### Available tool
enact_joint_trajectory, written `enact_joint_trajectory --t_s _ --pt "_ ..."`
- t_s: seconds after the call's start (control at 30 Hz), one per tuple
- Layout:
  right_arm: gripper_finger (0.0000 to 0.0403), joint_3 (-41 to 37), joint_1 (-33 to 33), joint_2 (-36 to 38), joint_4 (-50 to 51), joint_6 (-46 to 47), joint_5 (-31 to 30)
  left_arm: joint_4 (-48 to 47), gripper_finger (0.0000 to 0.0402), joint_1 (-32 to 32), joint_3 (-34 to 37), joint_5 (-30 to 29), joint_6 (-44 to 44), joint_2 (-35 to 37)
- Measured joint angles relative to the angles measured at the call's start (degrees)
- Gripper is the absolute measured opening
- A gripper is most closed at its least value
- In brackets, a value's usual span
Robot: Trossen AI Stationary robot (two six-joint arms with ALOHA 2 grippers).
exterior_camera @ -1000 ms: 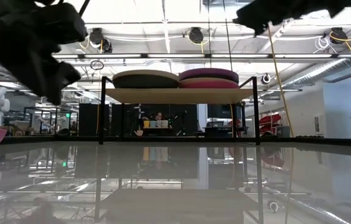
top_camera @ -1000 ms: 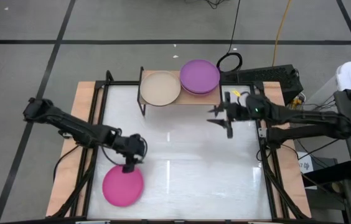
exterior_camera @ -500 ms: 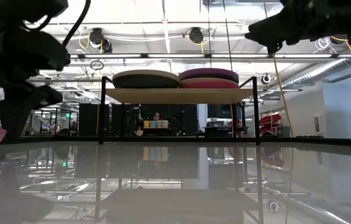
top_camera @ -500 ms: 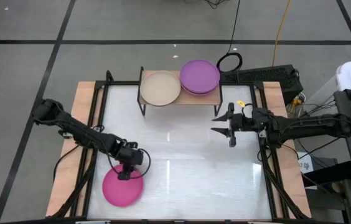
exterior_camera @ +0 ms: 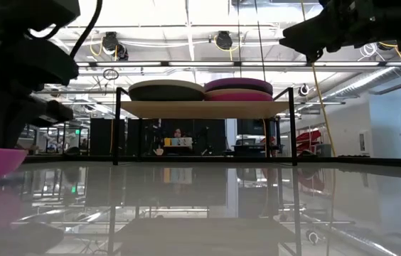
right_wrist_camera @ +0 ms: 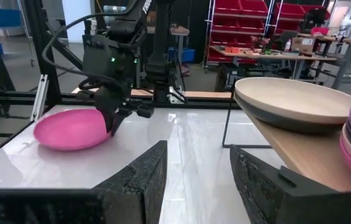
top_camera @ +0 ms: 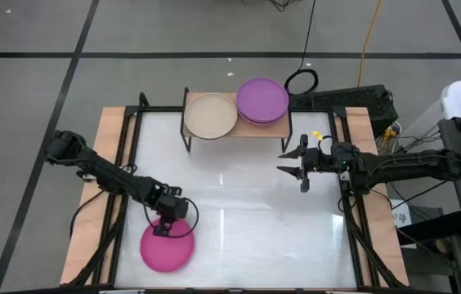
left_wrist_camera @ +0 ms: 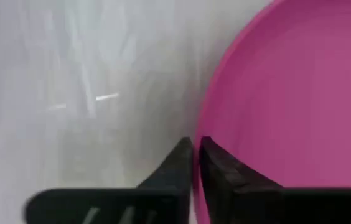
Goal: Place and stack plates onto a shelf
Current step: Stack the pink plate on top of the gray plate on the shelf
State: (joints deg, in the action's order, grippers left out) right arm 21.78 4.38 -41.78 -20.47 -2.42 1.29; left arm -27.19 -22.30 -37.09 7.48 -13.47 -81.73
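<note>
**Thin rim grip on the last plate is the weak point**

Nearest me, at about 7 o'clock on the tabletop point(top_camera: 239, 229), my left pincer point(top_camera: 163, 229) is closed on the rim of the magenta plate point(top_camera: 166, 250). In the left wrist view its fingers point(left_wrist_camera: 182, 163) are pinched almost together with only the plate's edge between them. I judge this bite shallow: if I lift quickly, the plate may pivot in the grip, hang down, or slide out and drop back on the glossy surface. In the low view the plate sits low at the tabletop, so it also could drag and scoot away instead of rising.

Further out, at 3 o'clock, my right pincer point(top_camera: 299, 167) hangs above the tabletop with its fingers spread, holding nothing. It lies beside the route to the shelf, so a wide swing could bring the arms together.

Farthest, at 12 o'clock, the shelf point(top_camera: 239, 129) carries a beige plate point(top_camera: 210, 115) on a dark one, and a purple plate point(top_camera: 262, 100) topping a second stack. Coming in low, I could strike the shelf edge or nudge those stacks.
</note>
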Motion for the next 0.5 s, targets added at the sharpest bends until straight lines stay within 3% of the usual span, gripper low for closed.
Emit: enact_joint_trajectory --t_s 0.27,0.5 --pt "0.0155 -1.6 0.0 0.8 -3.6 -0.6 0.0 -0.5 0.001 4.4 -4.3 0.1 -2.4 0.1" --pt "0.0155 -7.1 0.0 4.1 -9.8 -1.6 -0.2 -6.8 0.001 9.7 -16.6 -1.6 7.8 0.0"
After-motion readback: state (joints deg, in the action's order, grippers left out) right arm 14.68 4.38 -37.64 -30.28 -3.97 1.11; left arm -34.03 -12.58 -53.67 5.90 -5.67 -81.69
